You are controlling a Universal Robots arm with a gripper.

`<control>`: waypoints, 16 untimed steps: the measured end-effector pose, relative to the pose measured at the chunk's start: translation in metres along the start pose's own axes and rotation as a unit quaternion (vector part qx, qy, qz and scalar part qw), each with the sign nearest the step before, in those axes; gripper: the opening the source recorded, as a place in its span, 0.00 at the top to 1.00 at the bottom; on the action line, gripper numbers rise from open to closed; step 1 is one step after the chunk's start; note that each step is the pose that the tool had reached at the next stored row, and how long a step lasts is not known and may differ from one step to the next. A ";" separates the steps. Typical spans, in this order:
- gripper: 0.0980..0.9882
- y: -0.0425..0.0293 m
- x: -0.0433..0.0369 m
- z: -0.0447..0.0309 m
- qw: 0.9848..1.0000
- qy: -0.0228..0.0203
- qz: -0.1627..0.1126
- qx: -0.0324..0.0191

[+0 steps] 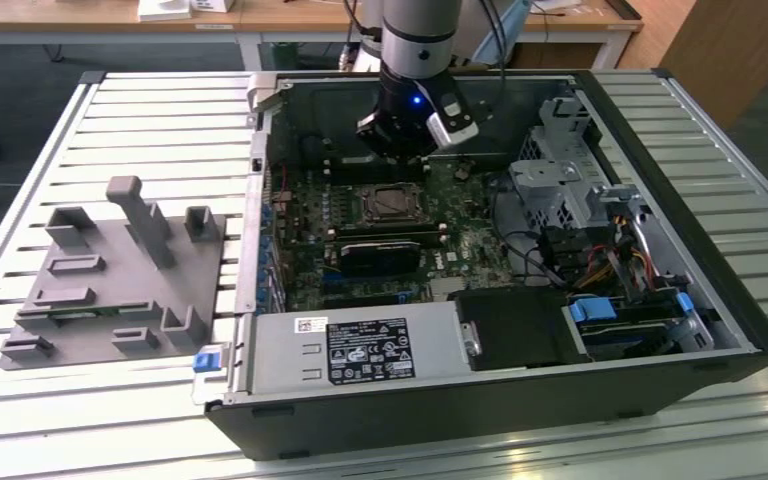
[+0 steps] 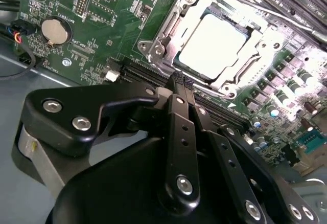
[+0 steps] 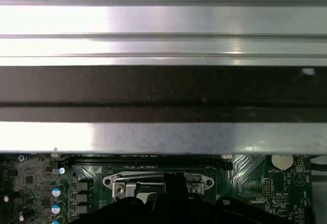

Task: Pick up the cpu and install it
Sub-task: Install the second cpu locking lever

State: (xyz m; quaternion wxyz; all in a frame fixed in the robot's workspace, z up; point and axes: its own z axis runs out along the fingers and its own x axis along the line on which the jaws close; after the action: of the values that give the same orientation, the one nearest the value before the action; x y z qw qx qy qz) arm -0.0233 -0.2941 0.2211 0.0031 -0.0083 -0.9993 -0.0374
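Your gripper's [image 2: 180, 83] fingers [image 2: 180, 127] are pressed together with nothing between them; you can see this in the second wrist view, where the two black links meet at a single tip just short of the socket. Past that tip lies the cpu [image 2: 213, 46], its bright metal top flat inside the socket frame [image 2: 168, 29] on the green motherboard [image 2: 92, 35], with a round coin battery [image 2: 54, 31] off to one side.

The exterior view tells you what the wrist cameras cannot: the gripper [image 1: 404, 148] hangs over the far part of the open computer case [image 1: 704, 300], just beyond the socket, where the cpu [image 1: 390, 204] reads as a small dark square. A black module [image 1: 373, 254] sits nearer than it, and a grey fixture [image 1: 117, 280] with upright blocks rests on the slatted table [image 1: 37, 130] at the exterior view's left.

The first wrist view adds the case's metal wall [image 3: 163, 137] and the table slats behind it.
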 end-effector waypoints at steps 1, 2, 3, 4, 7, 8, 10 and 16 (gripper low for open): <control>0.99 -0.0007 0.0000 0.0000 1.000 0.000 0.000 0.000; 0.99 -0.0015 0.0000 -0.0001 1.000 0.000 0.000 0.000; 0.99 -0.0023 0.0000 -0.0001 1.000 0.000 0.000 0.000; 0.99 -0.0032 0.0000 -0.0002 1.000 0.000 0.000 0.000; 0.99 -0.0063 -0.0001 -0.0004 1.000 0.000 0.000 0.000; 0.99 -0.0074 -0.0001 -0.0005 1.000 0.000 0.000 0.000; 0.99 -0.0090 -0.0001 -0.0006 1.000 0.000 0.000 0.000; 0.99 -0.0112 -0.0001 -0.0008 1.000 0.000 0.000 0.000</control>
State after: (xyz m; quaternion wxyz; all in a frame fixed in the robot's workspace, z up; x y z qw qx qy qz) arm -0.0234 -0.3054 0.2211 0.0031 -0.0085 -0.9993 -0.0375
